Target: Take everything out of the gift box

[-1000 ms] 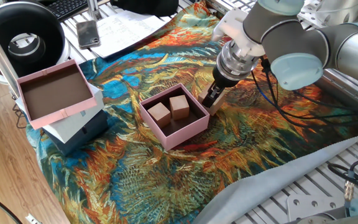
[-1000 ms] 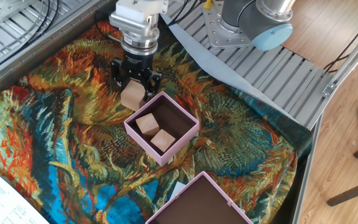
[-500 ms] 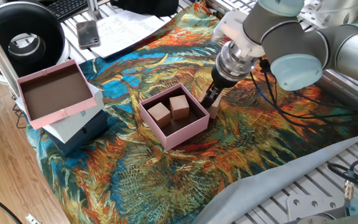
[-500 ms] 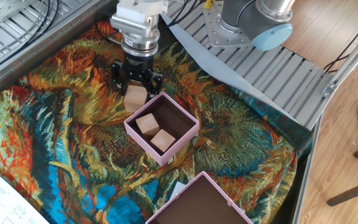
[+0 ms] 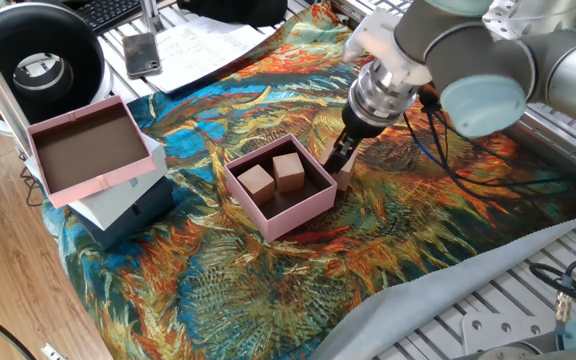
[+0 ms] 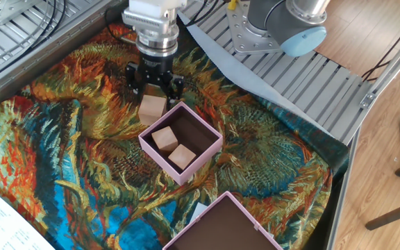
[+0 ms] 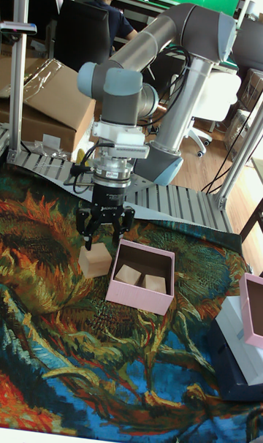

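The pale-pink gift box [image 5: 300,213] [image 6: 203,161] [image 7: 135,297] sits in the middle of the patterned cloth. Two tan wooden cubes [image 5: 256,182] [image 5: 289,170] lie inside it, side by side [image 6: 163,138] [image 6: 181,156]. A third cube [image 6: 152,109] [image 7: 95,259] rests on the cloth just outside the box wall; in one fixed view this cube [image 5: 345,179] is half hidden behind the box. My gripper [image 6: 153,82] [image 7: 103,232] [image 5: 342,156] hangs open a little above that cube, its fingers clear of it.
A shallow pink tray [image 5: 96,186] rests on a white and navy box [image 5: 128,215] at the cloth's left edge. Behind them are a black round device [image 5: 33,60], a phone [image 5: 143,55] and papers. Slotted aluminium table [image 6: 311,76] borders the cloth.
The gripper let go of the third cube on the cloth beside the box and lifted slightly. The cube stays where it was set; box and other cubes unchanged.
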Robot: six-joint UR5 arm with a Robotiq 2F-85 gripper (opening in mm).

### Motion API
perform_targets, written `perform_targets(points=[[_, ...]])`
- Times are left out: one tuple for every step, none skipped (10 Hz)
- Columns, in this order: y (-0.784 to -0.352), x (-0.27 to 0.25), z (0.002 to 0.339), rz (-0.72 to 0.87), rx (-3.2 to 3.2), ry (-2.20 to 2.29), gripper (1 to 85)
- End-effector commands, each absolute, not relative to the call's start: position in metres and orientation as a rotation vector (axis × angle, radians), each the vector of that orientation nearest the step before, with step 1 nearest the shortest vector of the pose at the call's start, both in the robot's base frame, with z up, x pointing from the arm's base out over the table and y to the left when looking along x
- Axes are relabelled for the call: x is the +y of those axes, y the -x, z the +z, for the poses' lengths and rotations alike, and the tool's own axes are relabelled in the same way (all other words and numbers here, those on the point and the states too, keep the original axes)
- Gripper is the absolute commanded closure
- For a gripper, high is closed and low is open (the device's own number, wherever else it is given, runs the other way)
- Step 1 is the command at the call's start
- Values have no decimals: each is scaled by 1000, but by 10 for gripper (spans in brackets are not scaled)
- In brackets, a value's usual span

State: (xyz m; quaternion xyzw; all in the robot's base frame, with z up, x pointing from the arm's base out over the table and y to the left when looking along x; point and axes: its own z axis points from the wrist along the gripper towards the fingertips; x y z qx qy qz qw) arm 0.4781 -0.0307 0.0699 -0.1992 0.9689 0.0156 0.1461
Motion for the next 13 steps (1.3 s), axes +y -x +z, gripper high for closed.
perform_targets(points=[[-474, -21, 97, 28, 2793, 649, 253], [-481, -13, 101, 12, 2771, 703, 260], [-483, -2, 105, 11, 2766, 733, 260], [-488, 8, 108, -12, 2757, 769, 270], [-494, 22, 109, -16, 2740, 804, 280], [-500, 33, 104, -11, 2709, 848, 280], [-504, 40, 100, 8, 2677, 893, 280], [-509, 38, 96, -27, 2645, 962, 277], [-509, 42, 90, -17, 2641, 982, 267], [-506, 30, 78, -65, 2661, 1033, 263], [-503, 30, 68, -50, 2684, 1035, 263], [-502, 33, 60, -30, 2679, 1057, 247], [-503, 36, 57, -28, 2662, 1092, 227]])
